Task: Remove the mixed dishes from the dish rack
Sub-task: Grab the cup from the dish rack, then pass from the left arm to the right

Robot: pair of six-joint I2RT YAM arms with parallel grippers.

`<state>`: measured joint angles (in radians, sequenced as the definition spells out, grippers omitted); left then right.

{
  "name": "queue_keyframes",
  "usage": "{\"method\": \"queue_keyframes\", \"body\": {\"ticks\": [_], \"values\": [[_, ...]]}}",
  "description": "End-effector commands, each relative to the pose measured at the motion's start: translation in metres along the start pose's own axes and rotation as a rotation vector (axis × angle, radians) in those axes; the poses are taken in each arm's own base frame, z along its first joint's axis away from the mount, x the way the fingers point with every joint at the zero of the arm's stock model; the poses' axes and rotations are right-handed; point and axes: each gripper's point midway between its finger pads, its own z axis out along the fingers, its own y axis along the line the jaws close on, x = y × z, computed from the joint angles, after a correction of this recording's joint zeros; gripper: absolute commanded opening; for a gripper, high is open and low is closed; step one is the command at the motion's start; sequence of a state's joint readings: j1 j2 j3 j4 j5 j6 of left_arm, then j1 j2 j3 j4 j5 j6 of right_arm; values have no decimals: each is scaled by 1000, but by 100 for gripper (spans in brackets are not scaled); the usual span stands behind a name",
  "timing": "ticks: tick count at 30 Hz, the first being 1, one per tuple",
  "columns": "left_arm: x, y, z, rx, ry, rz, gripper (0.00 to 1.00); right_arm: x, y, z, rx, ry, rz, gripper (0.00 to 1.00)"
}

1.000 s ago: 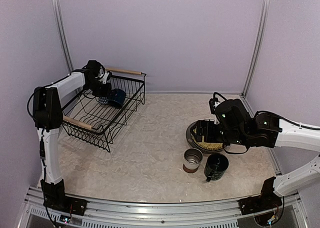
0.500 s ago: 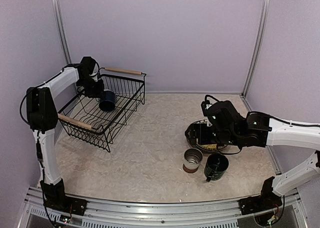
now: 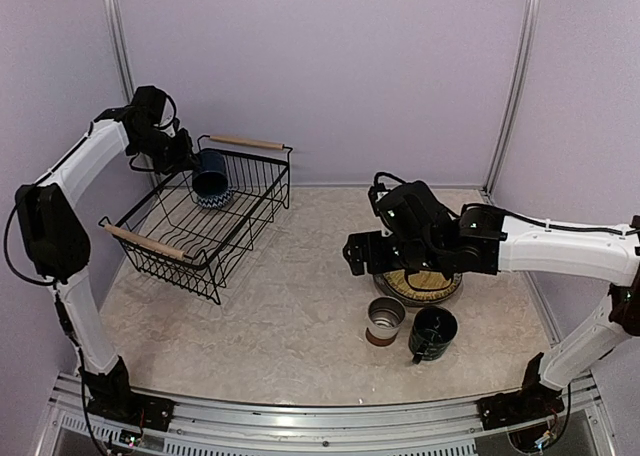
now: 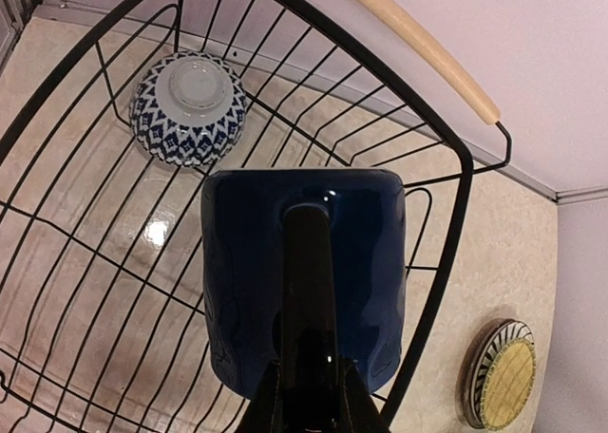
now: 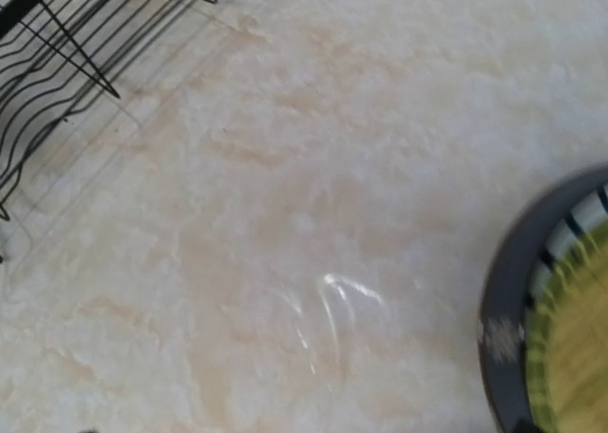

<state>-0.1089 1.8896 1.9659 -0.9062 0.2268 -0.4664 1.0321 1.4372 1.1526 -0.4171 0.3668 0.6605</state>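
A: How much of the dish rack (image 3: pixel 200 226) is judged to be emptied?

B: Most of it. A stack of plates (image 3: pixel 420 286) is seen on the table at the right, the straw one on top. A grey cup (image 3: pixel 385 319) and a dark green mug (image 3: pixel 433 333) are set just beside it toward the near edge. Only a small patterned bowl (image 4: pixel 188 96) is found in the rack, lying upside down on the wires near a far corner.

A: And where is the dark blue mug (image 4: pixel 304 291)?

B: It is held in the air above the rack's far end, near the wooden handle (image 4: pixel 418 44). Its handle is clamped by the left gripper (image 4: pixel 306 224). One finger is seen on one side of the handle. The other is seen on the opposite side.

A: How are the arms posed?

B: The left arm is raised high and reached back over the rack, with the wrist turned downward. The right arm is stretched low across the table. The right gripper (image 3: pixel 352 254) is placed near the plates on their rack side. No fingers are shown in its wrist view, so it cannot be told whether they are apart or together.

A: What is left to be done?

B: The blue mug is not yet set down, and the bowl is not yet fetched.
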Motion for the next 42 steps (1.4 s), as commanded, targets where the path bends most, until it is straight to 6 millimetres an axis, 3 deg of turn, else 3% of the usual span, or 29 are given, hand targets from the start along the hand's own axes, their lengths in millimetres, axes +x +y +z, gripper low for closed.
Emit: {"method": "queue_keyframes", "body": {"ticks": [1, 5, 12, 21, 25, 33, 42], "values": [[-6, -48, -48, 180, -61, -26, 0, -25, 14, 12, 3, -51, -97, 92], [6, -72, -73, 283, -59, -43, 0, -49, 32, 21, -23, -120, -175, 93], [32, -100, -96, 386, -29, -55, 0, -88, 62, 34, -53, -254, -310, 95], [82, -132, -90, 496, 96, -109, 0, -130, 100, 67, -42, -353, -354, 94], [98, -143, -86, 546, 138, -165, 0, -131, 103, 74, 17, -409, -384, 92], [116, -158, -84, 585, 192, -189, 0, -111, 110, 87, 80, -444, -454, 88], [137, -167, -89, 602, 238, -175, 0, -117, 84, 99, 306, -522, -469, 69]]}}
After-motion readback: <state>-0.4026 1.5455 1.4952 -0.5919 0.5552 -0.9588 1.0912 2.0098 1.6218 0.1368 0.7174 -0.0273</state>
